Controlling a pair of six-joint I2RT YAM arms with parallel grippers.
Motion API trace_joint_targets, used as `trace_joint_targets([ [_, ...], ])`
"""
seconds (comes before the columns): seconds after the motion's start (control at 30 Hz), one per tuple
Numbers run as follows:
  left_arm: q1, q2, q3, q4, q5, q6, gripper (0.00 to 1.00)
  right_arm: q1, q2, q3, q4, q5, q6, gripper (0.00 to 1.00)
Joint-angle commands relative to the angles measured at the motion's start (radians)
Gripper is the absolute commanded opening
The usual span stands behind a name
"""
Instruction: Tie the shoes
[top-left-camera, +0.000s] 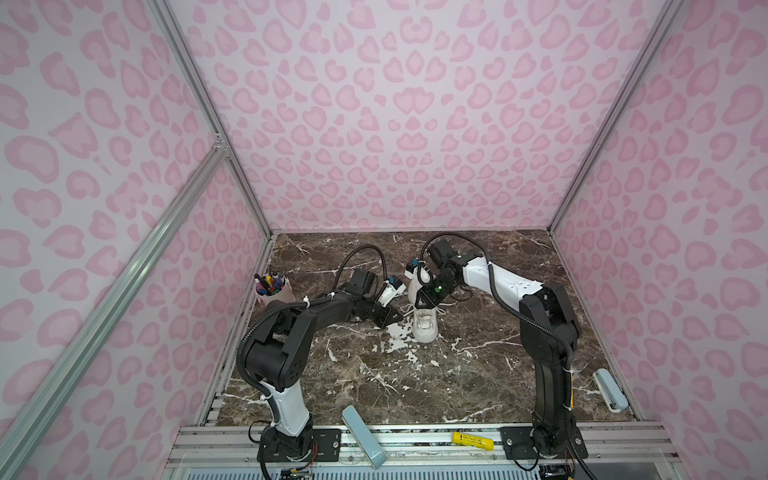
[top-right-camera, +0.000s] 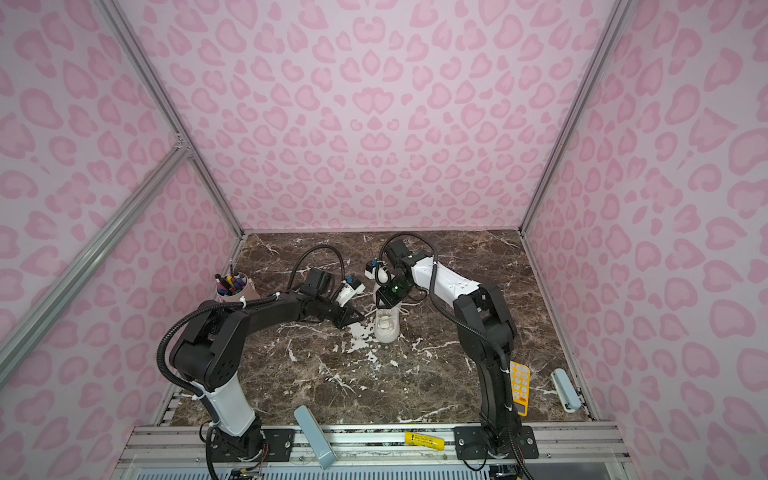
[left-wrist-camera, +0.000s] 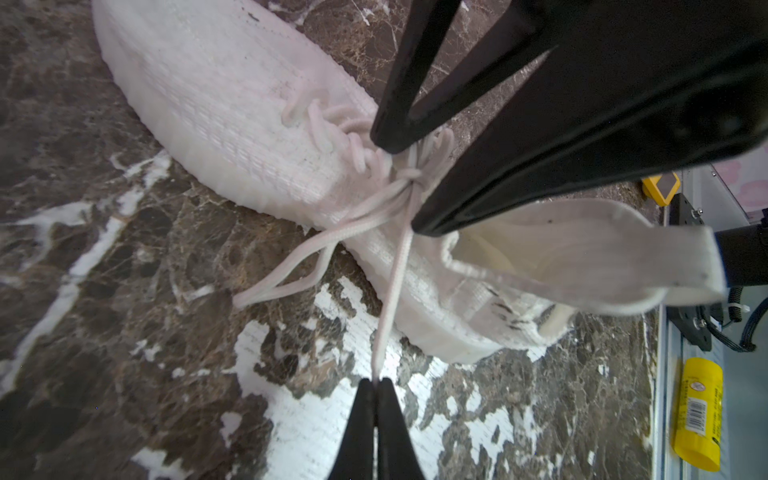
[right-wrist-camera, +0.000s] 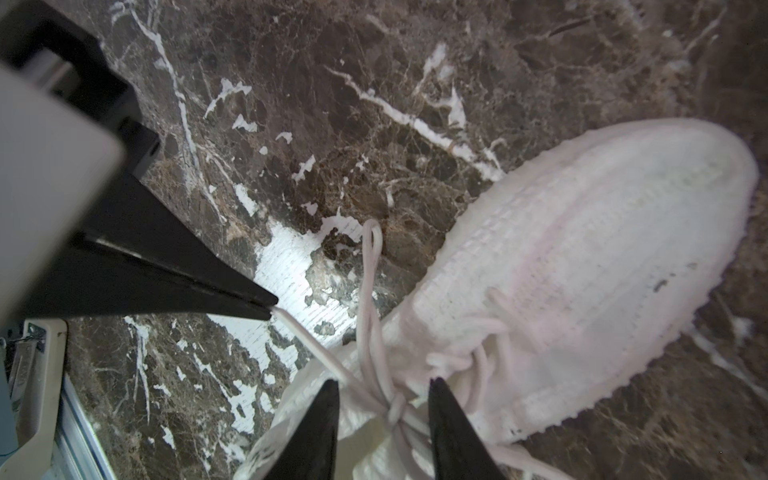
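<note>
The white sneaker (top-left-camera: 424, 328) (top-right-camera: 386, 328) stands on the marble table, toe toward the back. My left gripper (left-wrist-camera: 376, 380) (top-left-camera: 397, 320) is shut on the end of one thin white lace (left-wrist-camera: 395, 282), which runs taut from the knot (left-wrist-camera: 409, 178) out beside the shoe. My right gripper (right-wrist-camera: 384, 380) (top-left-camera: 420, 306) hangs open over the shoe's throat, one finger on each side of the knot (right-wrist-camera: 397, 409). A slack lace loop (right-wrist-camera: 370, 266) lies off the shoe's side onto the table. The heel opening (left-wrist-camera: 540, 249) is partly hidden by the right gripper.
A pink cup of pens (top-left-camera: 274, 291) stands at the left edge. A grey-blue bar (top-left-camera: 363, 436) and a yellow tube (top-left-camera: 473, 440) lie on the front rail. A yellow keypad (top-right-camera: 520, 386) and a pale blue device (top-left-camera: 609, 388) lie at the right.
</note>
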Motion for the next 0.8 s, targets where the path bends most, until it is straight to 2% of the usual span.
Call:
trace_joint_targets([
  [0.0,0.0,-0.014,-0.008,0.008,-0.029,-0.018,0.0,0.003,0.014,-0.001,-0.028,0.044,-0.007,0.38],
  [0.77,-0.002,-0.057,-0.048,-0.003,-0.226,-0.121,0.0,0.003,0.022,-0.005,-0.033,0.114,0.001,0.37],
])
